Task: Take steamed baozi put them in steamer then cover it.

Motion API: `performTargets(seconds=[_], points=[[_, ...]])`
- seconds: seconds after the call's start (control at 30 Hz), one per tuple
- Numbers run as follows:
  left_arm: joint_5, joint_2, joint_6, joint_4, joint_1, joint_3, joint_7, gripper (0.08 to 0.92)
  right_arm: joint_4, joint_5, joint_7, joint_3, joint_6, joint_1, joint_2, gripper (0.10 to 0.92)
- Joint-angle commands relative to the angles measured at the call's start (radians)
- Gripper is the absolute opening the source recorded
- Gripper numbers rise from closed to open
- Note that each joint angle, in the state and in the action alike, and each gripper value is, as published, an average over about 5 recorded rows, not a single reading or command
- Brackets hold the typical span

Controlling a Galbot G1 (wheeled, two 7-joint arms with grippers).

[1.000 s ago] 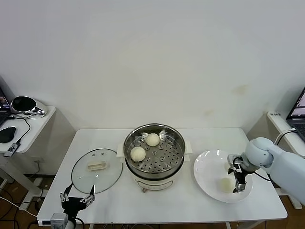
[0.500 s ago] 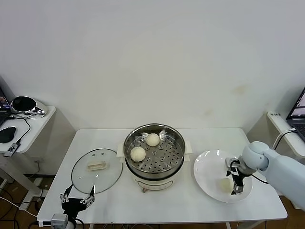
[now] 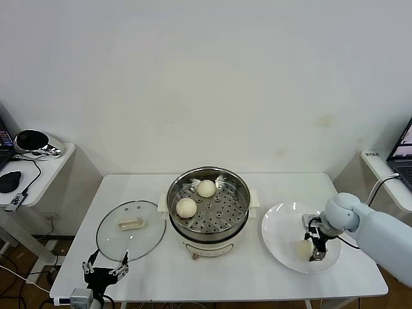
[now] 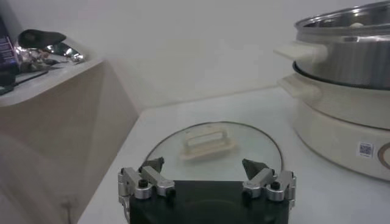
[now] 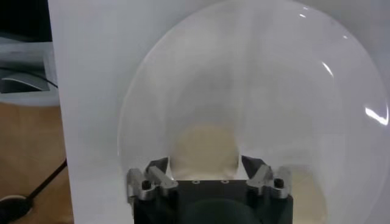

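Observation:
The steamer (image 3: pixel 239 188) stands mid-table with two steamed baozi (image 3: pixel 206 188) (image 3: pixel 186 207) on its perforated tray. Two more baozi (image 3: pixel 302 248) lie on the white plate (image 3: pixel 280 235) at the right. My right gripper (image 3: pixel 313 247) is down on that plate. In the right wrist view its fingers (image 5: pixel 159 172) stand open on both sides of one baozi (image 5: pixel 204 146), and my right gripper (image 5: pixel 205 163) is starting to close on it. My left gripper (image 3: pixel 104 267) hangs open at the table's front left, just short of the glass lid (image 3: pixel 131 228), nothing between its fingers (image 4: pixel 152 165).
The lid (image 4: pixel 213 146) lies flat on the table left of the steamer (image 4: pixel 347 55), handle up. A side table (image 3: pixel 32 167) with a mouse and a shiny object stands far left. A laptop (image 3: pixel 402 154) sits at the far right edge.
My right gripper has shifted a little left over the plate and started closing its jaws in on the baozi. The left arm has not moved.

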Motion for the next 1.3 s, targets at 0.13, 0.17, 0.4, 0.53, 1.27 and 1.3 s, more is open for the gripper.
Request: performTargets(seconds=[0.13, 0.17, 0.4, 0.53, 1.27, 1.3], points=[[0.0, 0.003, -0.002, 0.003, -0.002, 0.0, 0.0, 0.823, 0.014, 0.013, 0.001, -0.004, -0.007, 0.028, -0.014, 0.604], [0.0, 0.003, -0.002, 0.004, -0.004, 0.0, 0.0, 0.823, 0.02, 0.021, 0.0, -0.008, -0.009, 0.04, -0.019, 0.598], [0.0, 0.002, 0.0, 0.004, -0.024, 0.002, -0.001, 0.823, 0.085, 0.139, -0.023, -0.042, -0.038, 0.187, -0.049, 0.565], [0.001, 0.003, 0.0, 0.004, -0.031, 0.002, -0.002, 0.823, 0.109, 0.222, -0.048, -0.179, -0.054, 0.411, -0.035, 0.56], [-0.004, 0.0, -0.01, -0.046, -0.03, -0.055, -0.034, 0.823, -0.369, 0.654, -0.186, -0.578, 0.931, 0.986, 0.598, 0.56], [-0.005, -0.003, -0.01, -0.048, -0.028, -0.055, -0.034, 0.823, -0.357, 0.613, -0.185, -0.578, 0.96, 0.981, 0.612, 0.56]])
